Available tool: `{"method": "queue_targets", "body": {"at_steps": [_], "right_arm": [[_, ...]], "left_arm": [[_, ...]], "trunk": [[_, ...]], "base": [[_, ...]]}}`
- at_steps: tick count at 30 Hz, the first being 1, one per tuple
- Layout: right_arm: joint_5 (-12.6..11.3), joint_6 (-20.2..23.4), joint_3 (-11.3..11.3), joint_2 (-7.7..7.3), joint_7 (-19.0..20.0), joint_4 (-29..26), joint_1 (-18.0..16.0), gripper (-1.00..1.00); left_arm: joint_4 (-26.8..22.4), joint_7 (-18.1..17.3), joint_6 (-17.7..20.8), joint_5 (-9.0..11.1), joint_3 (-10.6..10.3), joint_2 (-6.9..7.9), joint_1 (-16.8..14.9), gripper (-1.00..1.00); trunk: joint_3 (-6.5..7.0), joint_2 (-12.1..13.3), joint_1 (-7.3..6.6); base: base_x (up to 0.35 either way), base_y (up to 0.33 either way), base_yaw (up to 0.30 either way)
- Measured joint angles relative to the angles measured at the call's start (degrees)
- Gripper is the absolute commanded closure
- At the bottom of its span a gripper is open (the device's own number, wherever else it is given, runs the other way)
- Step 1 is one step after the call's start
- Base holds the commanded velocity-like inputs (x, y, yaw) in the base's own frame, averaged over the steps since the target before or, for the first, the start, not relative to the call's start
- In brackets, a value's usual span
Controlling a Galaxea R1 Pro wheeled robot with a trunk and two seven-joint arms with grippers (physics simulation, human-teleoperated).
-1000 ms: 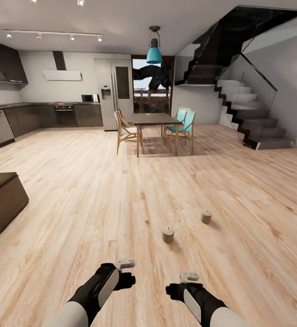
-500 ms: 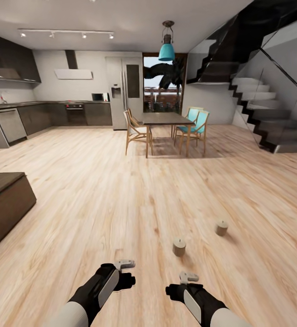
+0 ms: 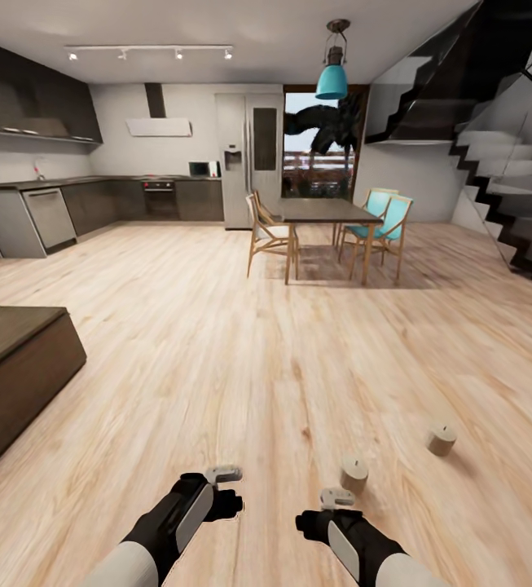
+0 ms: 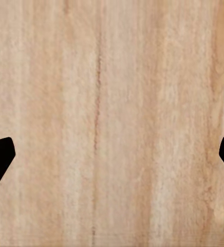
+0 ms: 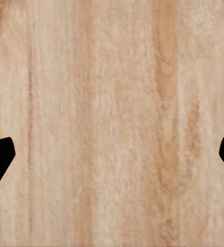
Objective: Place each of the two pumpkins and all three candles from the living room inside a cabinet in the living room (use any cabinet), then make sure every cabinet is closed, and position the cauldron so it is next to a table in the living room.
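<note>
Working left to right: at the far left there's a low dark-brown cabinet (image 3: pixel 17 371) sitting on the wood floor (image 3: pixel 217 342), and from here I can't tell if its fronts are shut. Then come the two arms low in the head view, the left gripper (image 3: pixel 226 505) and the right gripper (image 3: pixel 310 522), both hanging over bare planks. In both wrist views the dark tips sit way out at opposite edges with nothing but floor between them, so I'd call both sets of jaws spread wide and empty. Just ahead and right of the right gripper stands the nearer candle (image 3: pixel 353 473), upright, wick up. Further right, well apart from it, is the second candle (image 3: pixel 441 439), also upright. Back in the distance there's a dining table (image 3: pixel 327 214) with chairs, which isn't the one the task cares about. As for handling, my guess is these candles are light, stiff little stubs, a bit waxy so maybe slippery, and easy to tip if nudged. I'd pinch across the round side around mid-height, coming down from above, and keep the squeeze gentle.
</note>
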Motion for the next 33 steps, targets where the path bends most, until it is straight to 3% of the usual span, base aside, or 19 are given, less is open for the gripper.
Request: {"method": "queue_targets", "body": {"at_steps": [16, 33], "right_arm": [[0.13, -2.93, 0.08, 0.11, -0.18, 0.09, 0.00, -1.00], [0.16, -2.98, 0.08, 0.11, -0.16, 0.09, 0.00, -1.00]], "left_arm": [[0.00, -0.01, -0.01, 0.00, -0.01, 0.00, 0.00, -1.00], [0.00, -0.01, -0.01, 0.09, -0.01, -0.01, 0.03, -1.00]], "trunk": [[-1.02, 0.00, 0.01], [-2.09, 0.00, 0.03]], "base": [[0.289, 0.054, 0.217], [0.009, 0.000, 0.218]]}}
